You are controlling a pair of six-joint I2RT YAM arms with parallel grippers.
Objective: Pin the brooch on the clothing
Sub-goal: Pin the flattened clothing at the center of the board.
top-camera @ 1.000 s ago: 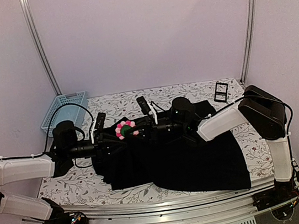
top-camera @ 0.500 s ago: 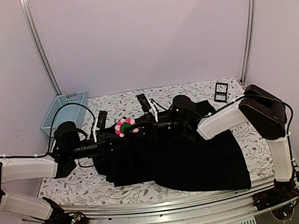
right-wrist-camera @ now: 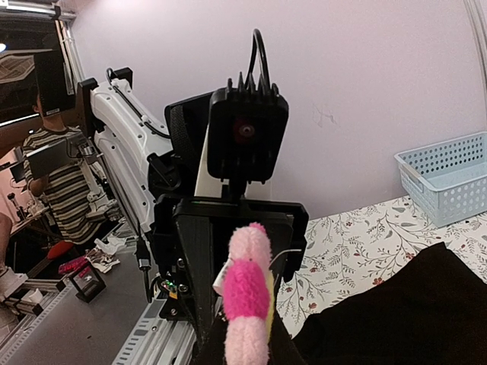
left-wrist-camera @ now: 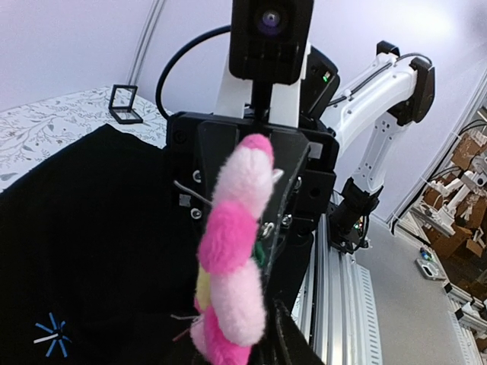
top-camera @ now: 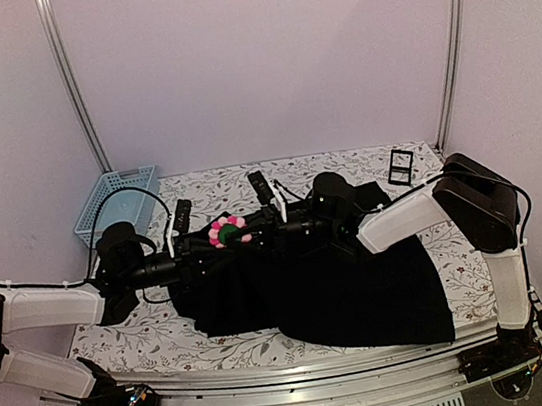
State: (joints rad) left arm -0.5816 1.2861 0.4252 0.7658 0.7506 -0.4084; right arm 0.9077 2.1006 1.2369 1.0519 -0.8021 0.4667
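The brooch point(top-camera: 227, 232), a fluffy flower with pink petals, hangs edge-on between my two grippers, above the left part of the clothing point(top-camera: 333, 285). The clothing is a black shirt spread over the table. My left gripper point(top-camera: 206, 242) reaches the brooch from the left and my right gripper point(top-camera: 253, 236) from the right, tip to tip. In the right wrist view the brooch point(right-wrist-camera: 247, 296) stands between dark fingers, and the right gripper point(right-wrist-camera: 247, 346) is shut on it. In the left wrist view the brooch point(left-wrist-camera: 232, 258) fills the jaws' place, so the left gripper's point(left-wrist-camera: 243, 346) gap is hidden.
A light-blue star emblem point(left-wrist-camera: 53, 334) marks the shirt point(left-wrist-camera: 84, 228). At the table's back left stands a blue basket point(top-camera: 114, 200). A small black stand point(top-camera: 400, 167) sits at the back right. The floral tablecloth point(top-camera: 127, 329) shows around the shirt.
The brooch rose a touch and stayed up. Both arms stay almost where they were, tips together at the brooch.
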